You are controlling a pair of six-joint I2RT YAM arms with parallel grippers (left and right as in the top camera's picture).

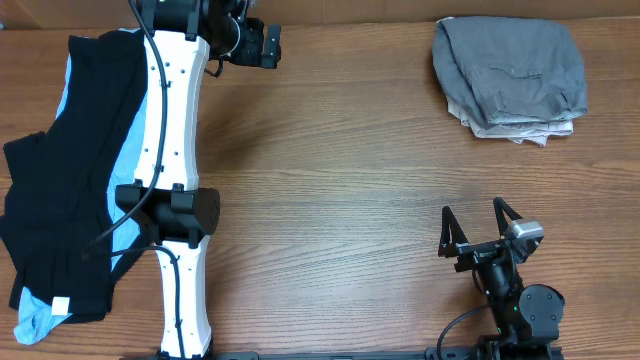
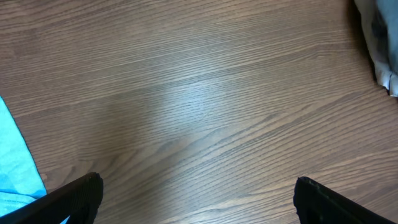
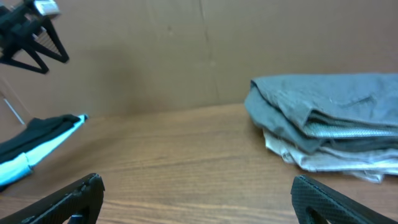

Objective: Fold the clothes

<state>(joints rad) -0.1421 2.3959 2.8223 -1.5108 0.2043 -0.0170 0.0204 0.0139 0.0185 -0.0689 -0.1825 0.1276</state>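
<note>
Shorts in grey [image 1: 510, 60] lie folded; black shorts [image 1: 60, 200] and blue garment [image 1: 30, 320] wait unfolded; left hand [image 2: 198, 182], right hand [image 3: 198, 182] both apart, empty.

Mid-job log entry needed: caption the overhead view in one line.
Folded grey shorts stacked far right, black shorts over a light-blue garment at left, left gripper and right gripper open, empty.

Four garments show on the surface [image 1: 330, 150]: one black garment [image 1: 60, 200] and one light-blue garment [image 1: 32, 318] at the left, one grey shorts [image 1: 510, 60] over one beige shorts [image 1: 515, 128] far right. Two hands: left hand [image 2: 198, 183], right hand [image 1: 471, 208].
</note>
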